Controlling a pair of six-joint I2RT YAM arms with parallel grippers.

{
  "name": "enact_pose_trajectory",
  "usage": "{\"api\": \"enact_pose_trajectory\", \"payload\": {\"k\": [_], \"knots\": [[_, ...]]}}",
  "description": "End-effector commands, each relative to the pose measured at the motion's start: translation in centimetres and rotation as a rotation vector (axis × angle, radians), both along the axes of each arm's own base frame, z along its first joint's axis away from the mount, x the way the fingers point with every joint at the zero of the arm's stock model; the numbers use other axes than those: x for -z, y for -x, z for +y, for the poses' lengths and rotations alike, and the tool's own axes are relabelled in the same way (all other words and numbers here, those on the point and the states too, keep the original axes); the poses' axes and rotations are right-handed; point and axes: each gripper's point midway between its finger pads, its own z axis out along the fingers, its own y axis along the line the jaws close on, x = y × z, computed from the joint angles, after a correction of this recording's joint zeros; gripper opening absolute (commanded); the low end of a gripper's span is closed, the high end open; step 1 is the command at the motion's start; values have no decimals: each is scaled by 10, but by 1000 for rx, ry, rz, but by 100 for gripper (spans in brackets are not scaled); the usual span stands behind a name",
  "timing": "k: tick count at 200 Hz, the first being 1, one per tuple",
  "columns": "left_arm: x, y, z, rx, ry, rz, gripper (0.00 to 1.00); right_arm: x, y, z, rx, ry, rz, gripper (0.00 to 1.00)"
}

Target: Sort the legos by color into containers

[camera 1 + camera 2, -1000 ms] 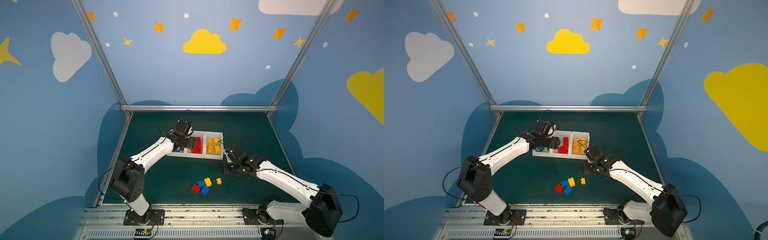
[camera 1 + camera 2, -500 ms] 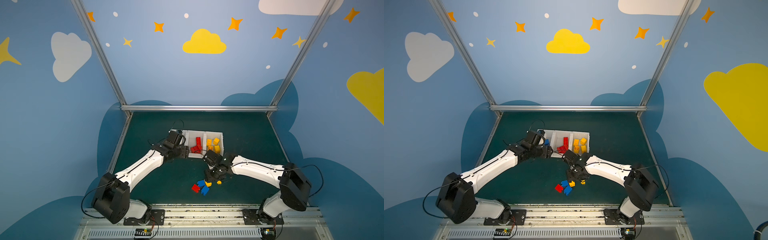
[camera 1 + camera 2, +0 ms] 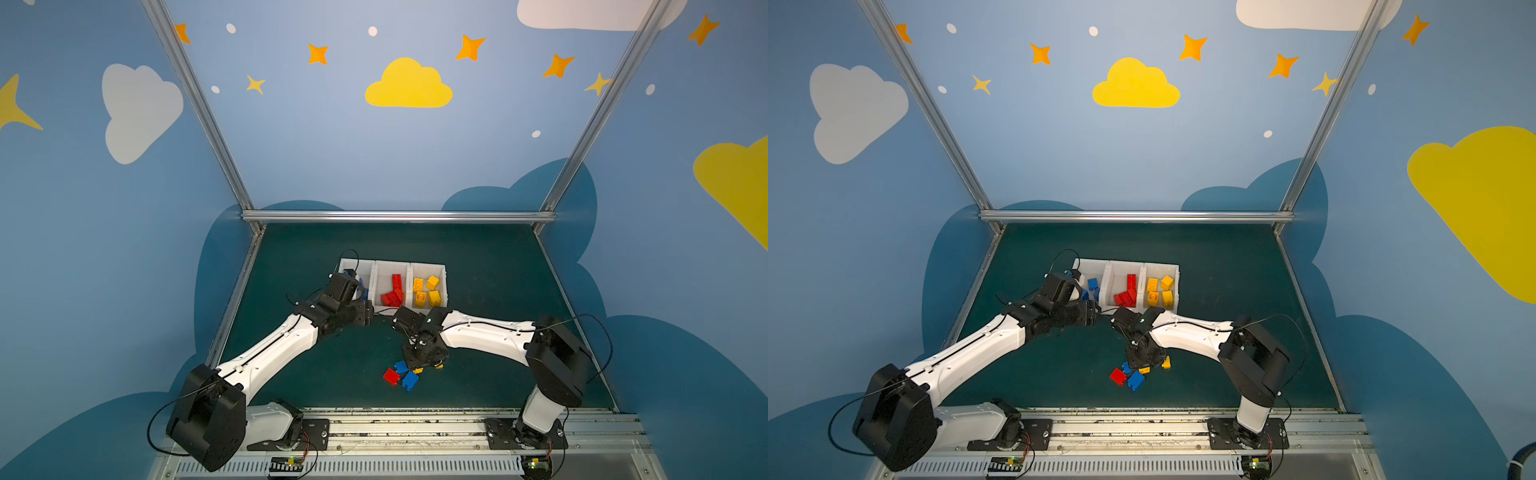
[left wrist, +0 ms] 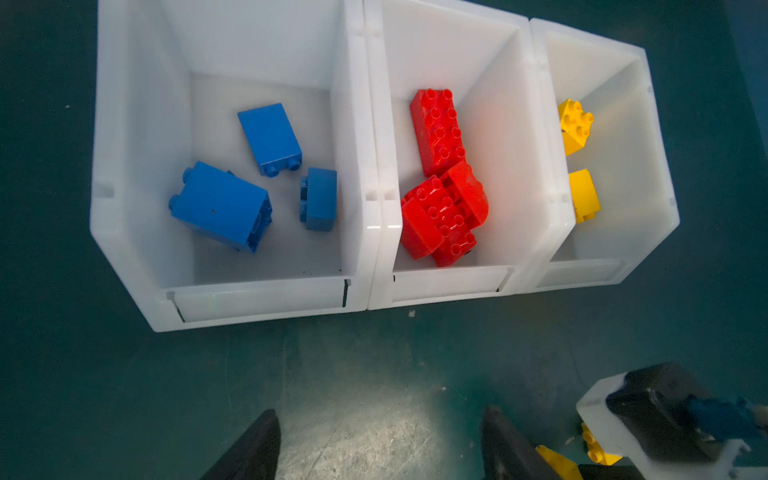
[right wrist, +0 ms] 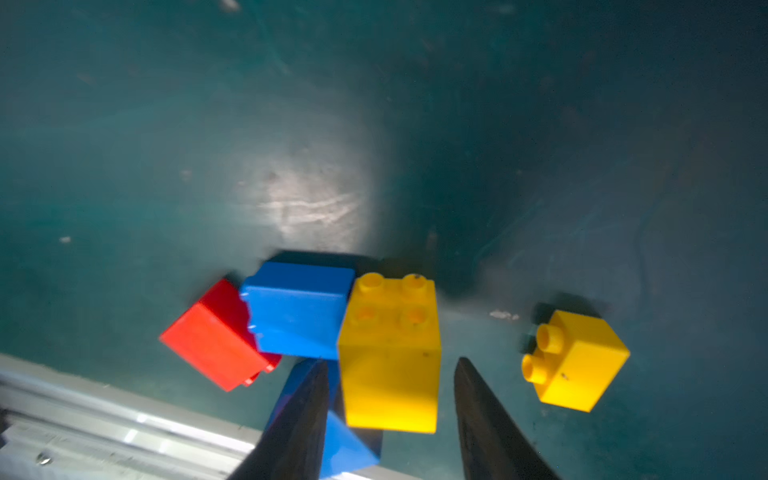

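Straddles the yellow lego (image 5: 392,324) on the table (image 5: 415,124) with the right end effector (image 5: 388,360), fingers parted, not gripping; blue lego (image 5: 297,316) and red lego (image 5: 212,345) just beside. Holds the left end effector (image 4: 381,410) open, empty, before the containers (image 4: 372,166).

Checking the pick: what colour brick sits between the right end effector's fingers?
Yellow brick, right wrist view.

Three containers (image 4: 124,166), five loose legos (image 5: 390,361).
Two blue, two yellow, one red are lying loose; three blue, four yellow binned legos (image 4: 270,137) are sitting inside.
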Motion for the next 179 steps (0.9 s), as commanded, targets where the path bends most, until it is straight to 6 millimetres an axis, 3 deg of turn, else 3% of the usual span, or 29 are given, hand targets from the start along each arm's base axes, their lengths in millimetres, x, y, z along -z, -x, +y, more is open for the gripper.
{"api": "enact_pose_trajectory", "payload": {"k": [1,45,85,106,139,179], "knots": [[-2,1,-2,-9,34,-3,76,1,1,-6,8,52,2,46],[-3,5,1,-14,37,-6,76,-1,-3,-3,2,51,-11,26],[-4,9,5,-19,36,-13,76,-23,-26,-3,-24,27,-58,22],[-4,14,5,-18,51,-4,76,-44,-53,-4,-29,-2,-96,22],[-3,24,2,-1,94,3,76,-83,-114,-8,1,-73,-188,22],[-1,35,4,-15,129,17,76,-93,-183,-17,117,-143,-209,22]]}}
